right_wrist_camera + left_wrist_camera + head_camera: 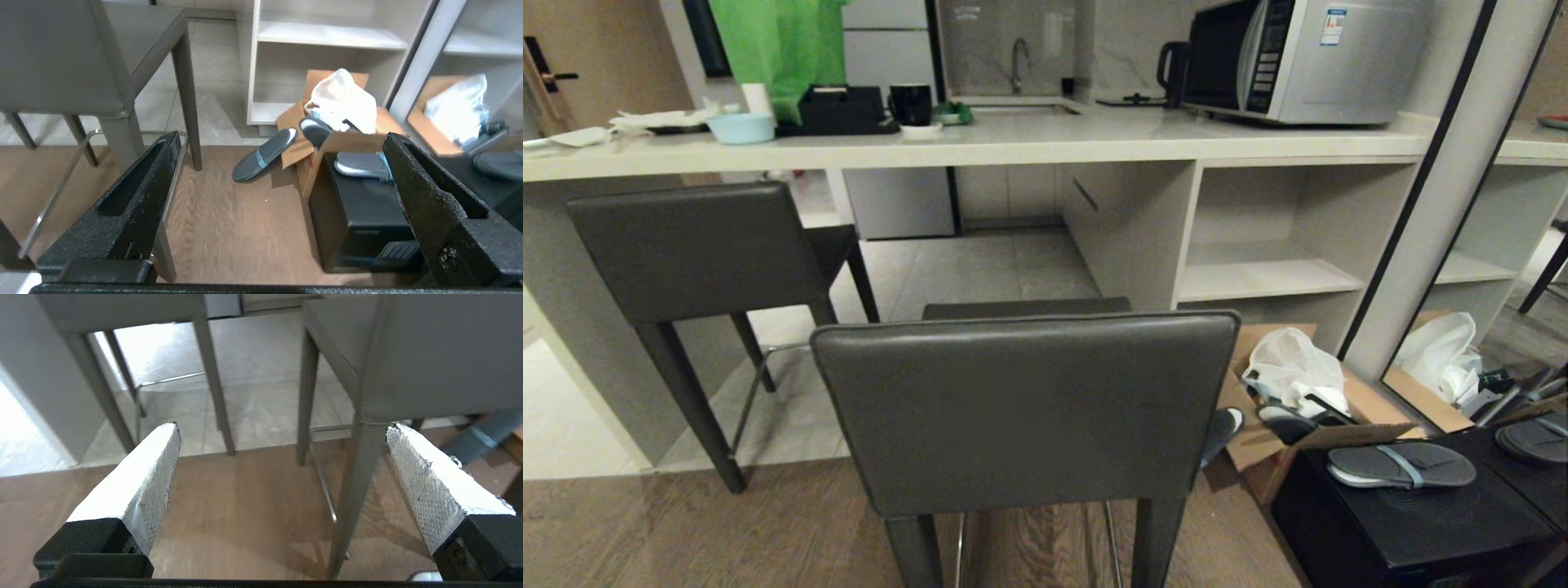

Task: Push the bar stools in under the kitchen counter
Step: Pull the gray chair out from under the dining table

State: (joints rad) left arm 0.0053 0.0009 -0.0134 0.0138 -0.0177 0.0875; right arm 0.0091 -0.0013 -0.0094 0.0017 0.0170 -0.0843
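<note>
- Near stool (1025,412): dead centre in the head view, backrest toward the robot, rear legs on the wood floor (686,531), seat only just reaching the tile edge. Not under the counter (1013,139) – needs a push forward.
- Far stool (698,249): to the left, seat partly under the counter edge, backrest sticking out. Looks partly in, maybe angled; could use a bit more push.
- Left gripper (282,433): fingers (151,469) spread wide, nothing held. Low down, pointed at the stool legs and the footrest (322,486). No contact.
- Right gripper (282,141): fingers (139,192) wide apart, empty. Low beside the near stool's right side, floor ahead.
- Neither arm shows in the head view.
- Clutter on the right: cardboard box (1307,433) with white bag (1294,363), loose sandal (263,155) on the floor near the stool leg, black box (1405,523) with another sandal (1401,465) on top. Judgement: might snag the stool if it is pushed off line.
- Progress: early. Near stool not started, far stool roughly half in. Both pushes left.
</note>
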